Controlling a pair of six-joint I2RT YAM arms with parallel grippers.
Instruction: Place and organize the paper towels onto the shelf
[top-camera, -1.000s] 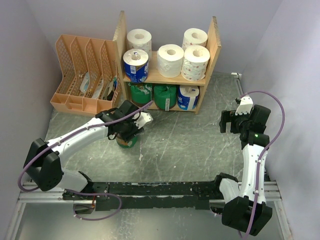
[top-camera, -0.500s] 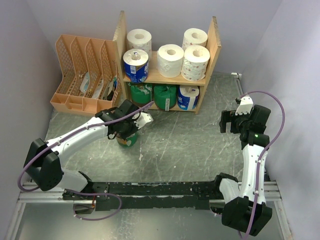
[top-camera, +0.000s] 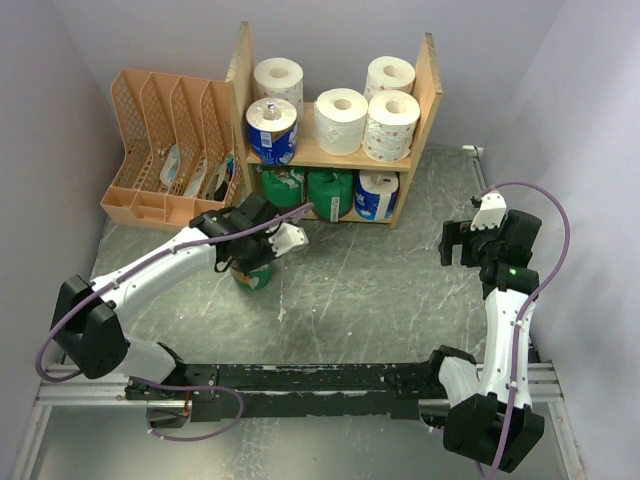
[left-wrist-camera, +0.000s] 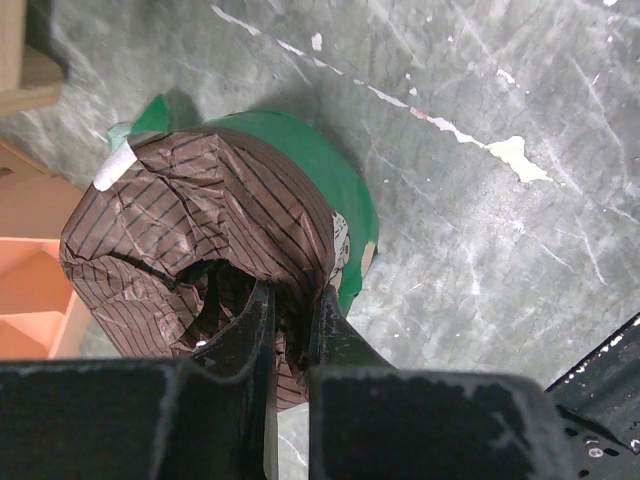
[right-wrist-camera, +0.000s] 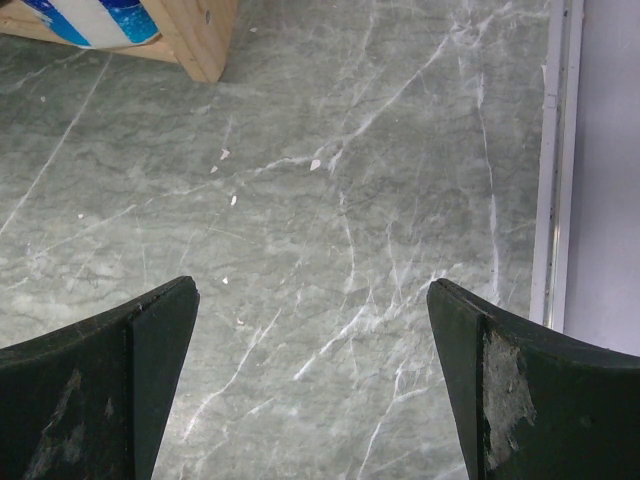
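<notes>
Brown-and-green paper towel roll tight in left gripper.

I count nine paper towels: eight on the one shelf, one off it; one peach organizer.

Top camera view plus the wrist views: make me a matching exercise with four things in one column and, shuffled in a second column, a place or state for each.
Column one
1. brown-and-green roll
2. dark blue roll
3. right gripper
4. peach file organizer

Column two
A. open, above the table
B. standing left of the shelf
C. on the upper tier, at its left end
D. pinched at its top edge by the left gripper

Pairs: 1-D, 2-C, 3-A, 4-B
</notes>
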